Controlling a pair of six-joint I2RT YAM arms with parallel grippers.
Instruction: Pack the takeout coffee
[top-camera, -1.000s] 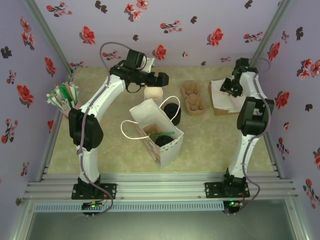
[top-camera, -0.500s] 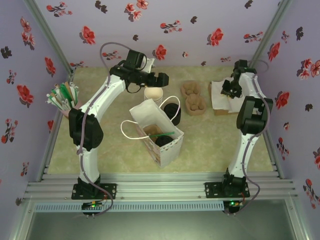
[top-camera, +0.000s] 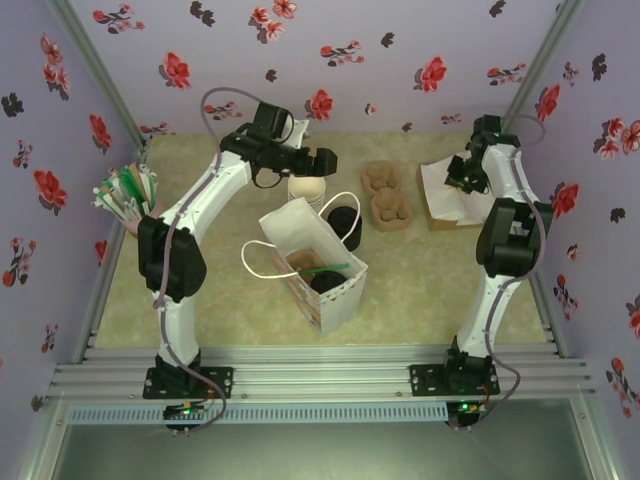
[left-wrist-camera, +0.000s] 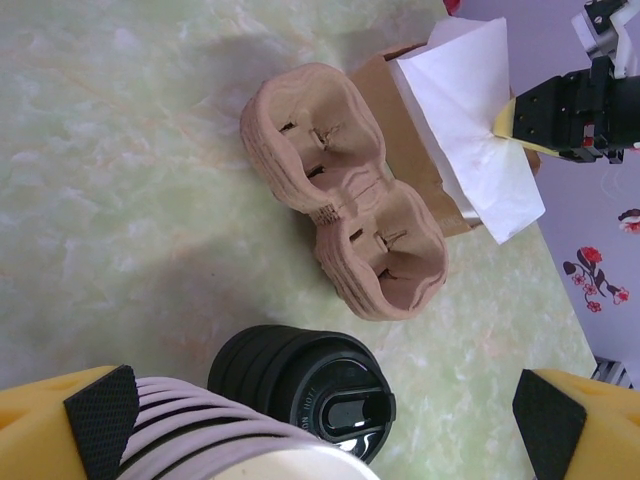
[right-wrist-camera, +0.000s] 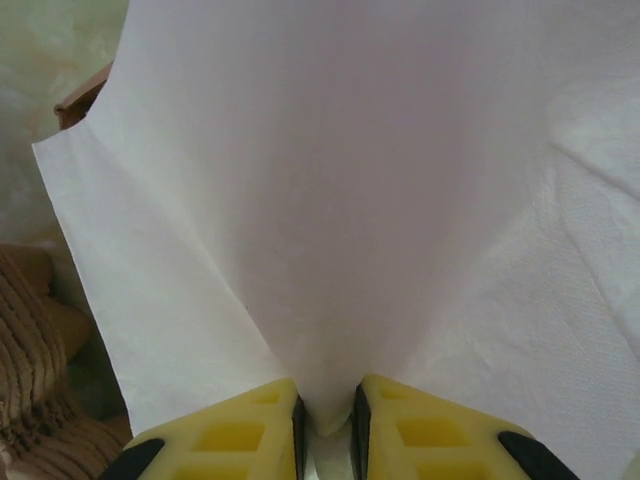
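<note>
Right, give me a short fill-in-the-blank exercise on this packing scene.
The right gripper is pinching a white ____.
The left gripper, over the cup stack, has its jaws ____.
The takeout coffee sits inside the white paper ____.
Missing words: napkin; open; bag.

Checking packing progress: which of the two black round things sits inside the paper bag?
The takeout coffee, beside the green stick; the lid stack stands outside, on the far side of the bag.
</note>
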